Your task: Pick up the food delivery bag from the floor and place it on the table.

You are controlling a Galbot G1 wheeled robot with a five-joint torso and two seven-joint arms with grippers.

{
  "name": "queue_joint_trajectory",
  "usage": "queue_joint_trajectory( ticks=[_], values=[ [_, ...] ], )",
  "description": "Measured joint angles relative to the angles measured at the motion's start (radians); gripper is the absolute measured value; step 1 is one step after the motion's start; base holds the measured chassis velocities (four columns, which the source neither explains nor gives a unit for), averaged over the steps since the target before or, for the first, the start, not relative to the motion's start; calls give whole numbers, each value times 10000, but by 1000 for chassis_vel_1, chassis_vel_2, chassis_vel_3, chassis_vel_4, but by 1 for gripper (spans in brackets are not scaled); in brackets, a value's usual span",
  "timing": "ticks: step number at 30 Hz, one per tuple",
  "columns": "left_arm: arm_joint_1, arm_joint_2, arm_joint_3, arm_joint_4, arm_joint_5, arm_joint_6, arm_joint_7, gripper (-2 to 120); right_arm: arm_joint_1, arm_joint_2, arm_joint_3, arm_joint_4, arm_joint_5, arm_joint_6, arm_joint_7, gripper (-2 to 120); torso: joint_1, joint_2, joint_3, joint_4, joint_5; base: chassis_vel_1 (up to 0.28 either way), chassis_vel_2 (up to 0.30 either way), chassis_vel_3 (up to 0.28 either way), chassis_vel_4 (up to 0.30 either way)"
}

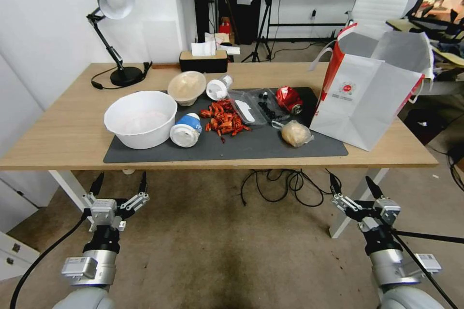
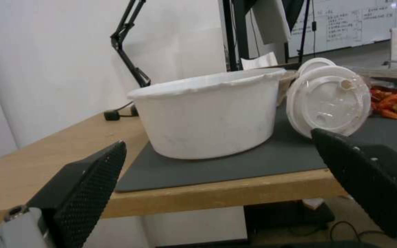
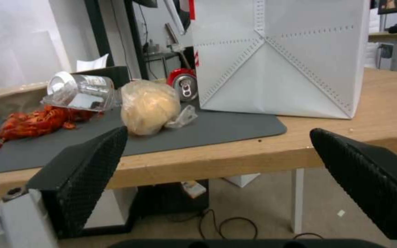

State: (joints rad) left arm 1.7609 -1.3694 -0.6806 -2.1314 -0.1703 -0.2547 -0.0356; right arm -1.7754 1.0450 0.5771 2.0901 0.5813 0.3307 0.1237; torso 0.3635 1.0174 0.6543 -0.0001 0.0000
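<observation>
The food delivery bag [image 1: 369, 91], white with red side panels, stands upright on the right part of the table [image 1: 58, 130], partly on the dark grey mat [image 1: 256, 147]. Its white front also faces the right wrist view as the food delivery bag [image 3: 281, 58]. My left gripper [image 1: 120, 184] hangs open below the table's front edge at the left, over the floor [image 1: 217, 241]. My right gripper [image 1: 352, 184] is open too, low at the right, in front of the bag and apart from it. Both hold nothing.
On the mat sit a big white bowl [image 1: 141, 118], a tipped cup [image 1: 186, 129], red crayfish shells [image 1: 223, 117], a crushed red can [image 1: 289, 99] and a small bag of beige food [image 1: 296, 133]. A black desk lamp [image 1: 116, 19] stands back left. Black cables [image 1: 285, 183] lie under the table.
</observation>
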Motion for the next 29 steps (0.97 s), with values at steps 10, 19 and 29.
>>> queue_joint_trajectory(
  ticks=[10, 19, 29],
  values=[
    [3, 2, 1, 1, -8, -6, 0, 100, 4, -6, -1, 15, 10, 8, -2, 100, 0, 0, 0, 0, 0, 0, 0, 0, 0],
    [3, 3, 1, 3, -12, -12, 1, 100, 5, -8, 1, 24, 13, 14, -3, 100, 0, 0, 0, 0, 0, 0, 0, 0, 0],
    [2, 3, 1, 3, -12, -20, 5, 100, 5, -8, 5, 33, 14, 14, -1, 100, 0, 0, 0, 0, 0, 0, 0, 0, 0]
  ],
)
